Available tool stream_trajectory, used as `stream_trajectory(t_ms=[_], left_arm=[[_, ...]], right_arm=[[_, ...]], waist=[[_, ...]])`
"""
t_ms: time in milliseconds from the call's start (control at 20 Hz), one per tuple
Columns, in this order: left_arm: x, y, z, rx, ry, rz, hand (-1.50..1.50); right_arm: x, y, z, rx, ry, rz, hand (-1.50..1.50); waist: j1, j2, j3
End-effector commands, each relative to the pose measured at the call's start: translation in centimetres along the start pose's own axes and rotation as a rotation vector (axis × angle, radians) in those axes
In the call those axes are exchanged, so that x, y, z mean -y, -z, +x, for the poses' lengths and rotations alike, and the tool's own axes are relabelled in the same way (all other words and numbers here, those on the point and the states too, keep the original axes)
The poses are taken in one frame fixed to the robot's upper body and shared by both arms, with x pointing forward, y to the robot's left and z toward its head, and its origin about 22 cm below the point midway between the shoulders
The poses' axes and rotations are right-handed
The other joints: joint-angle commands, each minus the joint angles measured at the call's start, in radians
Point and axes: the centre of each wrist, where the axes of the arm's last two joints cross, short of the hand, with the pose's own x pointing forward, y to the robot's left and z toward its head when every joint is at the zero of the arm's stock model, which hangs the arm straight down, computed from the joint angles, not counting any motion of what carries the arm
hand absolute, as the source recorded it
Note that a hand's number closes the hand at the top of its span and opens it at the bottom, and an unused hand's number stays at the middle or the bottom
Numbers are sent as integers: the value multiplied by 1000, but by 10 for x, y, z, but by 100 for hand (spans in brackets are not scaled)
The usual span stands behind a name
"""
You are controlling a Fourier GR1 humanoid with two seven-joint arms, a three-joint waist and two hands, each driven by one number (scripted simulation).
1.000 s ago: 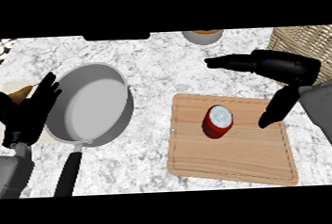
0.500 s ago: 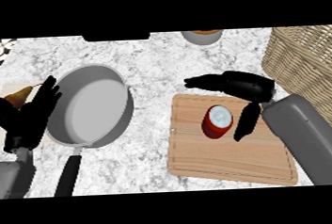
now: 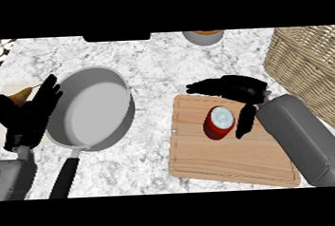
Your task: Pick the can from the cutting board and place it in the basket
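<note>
A red can with a pale top stands upright on the wooden cutting board, near its far edge. My right hand hovers right over and beside the can, open, with fingers spread to the far side and the thumb hanging down along the can's right flank. The fingers are not curled round it. The woven basket sits at the right edge, beyond the board. My left hand rests open, fingers up, at the left edge.
A grey pan with a black handle lies left of the board, next to my left hand. A pear on a small board peeks out behind that hand. A bowl stands at the far edge.
My right hand has swung left and nearer, from the basket side to over the can, closing in around it. The can and the left hand have stayed put.
</note>
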Motion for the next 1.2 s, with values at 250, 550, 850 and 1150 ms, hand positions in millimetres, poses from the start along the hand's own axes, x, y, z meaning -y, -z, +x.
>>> stream_trajectory(t_ms=[250, 550, 850, 1150], left_arm=[[3, -5, 4, 3, 15, -5, 0], [-6, 1, 0, 5, -1, 7, 0], [10, -4, -4, -2, -3, 5, 0], [-6, -1, -10, 1, 1, 2, 0]], right_arm=[[11, 0, -10, 65, 55, 49, -150], [-27, -5, -17, 120, 52, 77, -150], [-37, -15, -9, 66, -5, 88, -150], [-32, 0, -25, 32, -39, 61, -150]], waist=[[1, 0, -1], [-4, 1, -1], [-8, -2, -1], [-2, 0, -1]])
